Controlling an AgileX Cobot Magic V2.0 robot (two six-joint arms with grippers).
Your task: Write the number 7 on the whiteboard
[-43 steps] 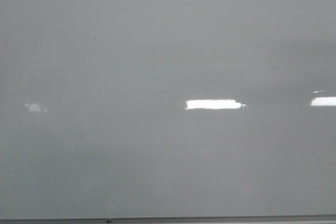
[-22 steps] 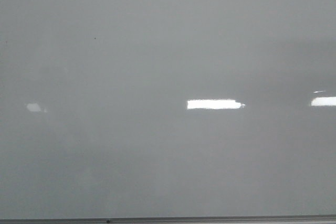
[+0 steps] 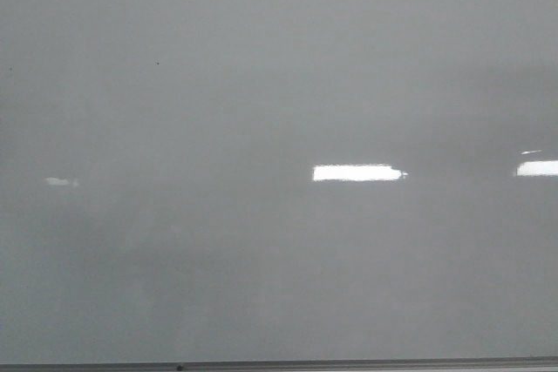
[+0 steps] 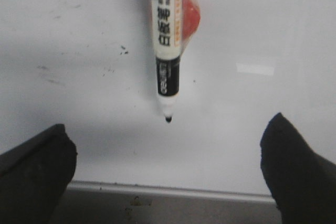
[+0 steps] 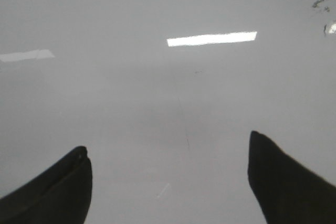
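Observation:
The whiteboard (image 3: 261, 250) fills the front view, pale grey and glossy, with no number 7 on it and no gripper in sight. In the left wrist view a black-and-white marker (image 4: 168, 51) rests against the whiteboard (image 4: 262, 30), its bare black tip pointing toward my fingers, with an orange-red piece (image 4: 189, 17) beside its barrel. My left gripper (image 4: 168, 123) is open and empty, its fingers wide apart on either side of the tip and not touching the marker. My right gripper (image 5: 167, 141) is open and empty over the bare whiteboard (image 5: 157, 93).
A thin grey metal edge strip (image 3: 349, 363) runs along the board's near side; it also shows in the left wrist view (image 4: 173, 191), with a darker stained surface (image 4: 157, 208) beyond it. A tiny dark speck (image 3: 157, 63) and faint smudges (image 4: 123, 51) mark the board.
The small bright reflection at the left of the front view has shrunk and dimmed. The central reflection has edged slightly right. Nothing else differs.

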